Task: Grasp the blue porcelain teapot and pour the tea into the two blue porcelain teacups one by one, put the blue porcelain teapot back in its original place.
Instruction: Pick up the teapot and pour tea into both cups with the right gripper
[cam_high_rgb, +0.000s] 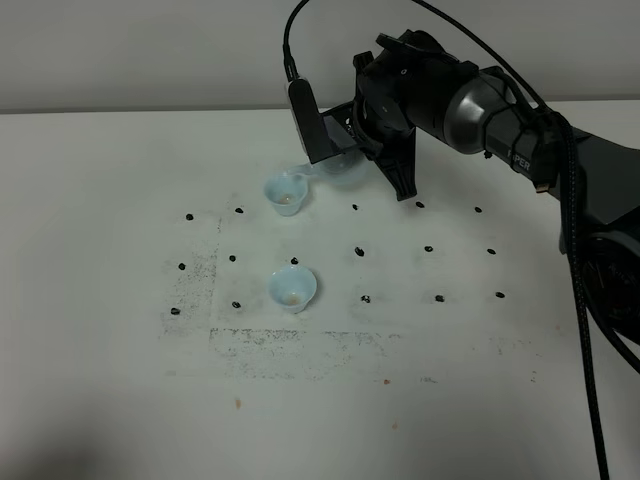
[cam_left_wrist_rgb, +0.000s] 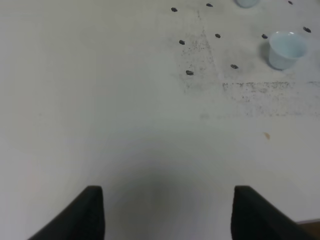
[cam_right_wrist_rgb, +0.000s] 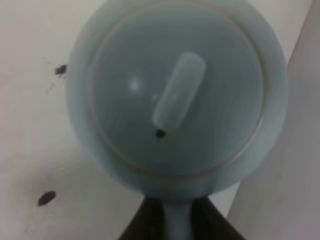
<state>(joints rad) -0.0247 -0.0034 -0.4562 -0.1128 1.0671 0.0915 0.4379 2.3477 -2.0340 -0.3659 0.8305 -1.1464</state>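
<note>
- The teapot (cam_right_wrist_rgb: 175, 165), round-bellied and of pale sky-blue glazed porcelain, is held by the right jaws. They are pressed onto its loop handle (cam_right_wrist_rgb: 176, 227), with one dark jaw on each side.
- In the right wrist view the teapot's round lid (cam_right_wrist_rgb: 225, 75) faces the camera. It has a long rounded knob (cam_right_wrist_rgb: 179, 90) and a small vent hole (cam_right_wrist_rgb: 160, 133) beside the knob.
- In the high view the teapot is tipped away from the right jaws. Its curved spout (cam_high_rgb: 312, 173) reaches the rim of the farther teacup (cam_high_rgb: 287, 192), a small pale sky-blue handleless porcelain cup with a flared rim. Whether tea is running cannot be told.
- The nearer teacup (cam_high_rgb: 293, 288), identical in colour and shape, stands upright on the white surface (cam_high_rgb: 100, 350), well apart from the right jaws and beyond the farther teacup from them.
- A brownish patch shows inside each cup.
- The left jaws are spread wide with nothing between them, high over bare surface. The nearer teacup stands well ahead of them and off to one side. A sliver of the farther teacup shows beyond it.
- Small black dots (cam_high_rgb: 359, 250) lie in rows around the cups, and grey speckled scuff marks (cam_high_rgb: 290, 340) run beside the nearer teacup.
- White letters reading "PER" (cam_high_rgb: 521, 161) show on the dark right arm (cam_high_rgb: 480, 110) behind the right jaws. The start of the word is hidden.
</note>
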